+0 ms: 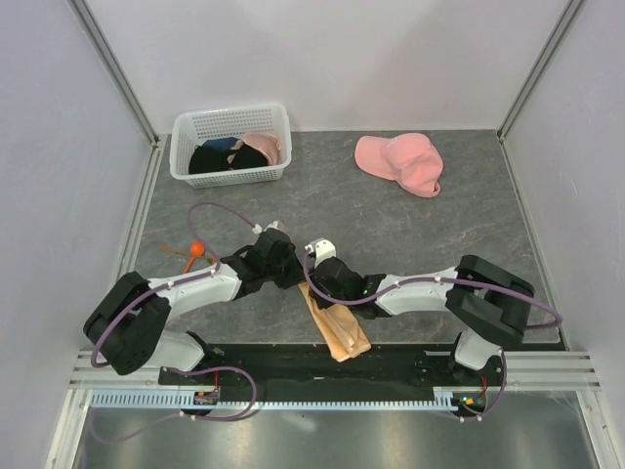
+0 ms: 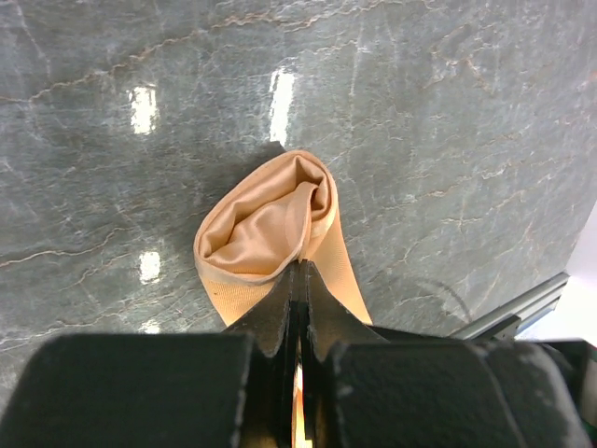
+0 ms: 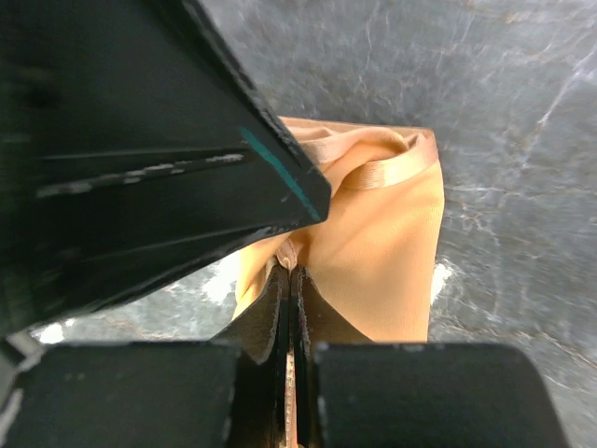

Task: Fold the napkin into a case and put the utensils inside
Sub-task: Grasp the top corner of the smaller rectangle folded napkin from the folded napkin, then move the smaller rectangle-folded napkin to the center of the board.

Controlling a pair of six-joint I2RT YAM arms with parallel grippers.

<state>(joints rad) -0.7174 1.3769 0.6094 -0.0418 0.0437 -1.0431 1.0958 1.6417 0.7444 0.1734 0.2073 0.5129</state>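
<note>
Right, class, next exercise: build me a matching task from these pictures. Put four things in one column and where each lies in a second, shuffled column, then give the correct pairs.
Things:
1. napkin
2. pink cap
3. white basket
4. orange spoon

Places:
A. far side, left
B. far side, right of centre
C. left side, midway back
D. near edge, centre, crumpled

Pairs: 1-D, 2-B, 3-A, 4-C

Grey marbled surface (image 1: 410, 230). Far left corner: white basket (image 1: 231, 147) holding clothes. Far right: pink cap (image 1: 400, 162). Left side: utensils (image 1: 195, 250). Near edge, centre: napkin (image 1: 338, 332), bunched, partly resting on the surface.
</note>
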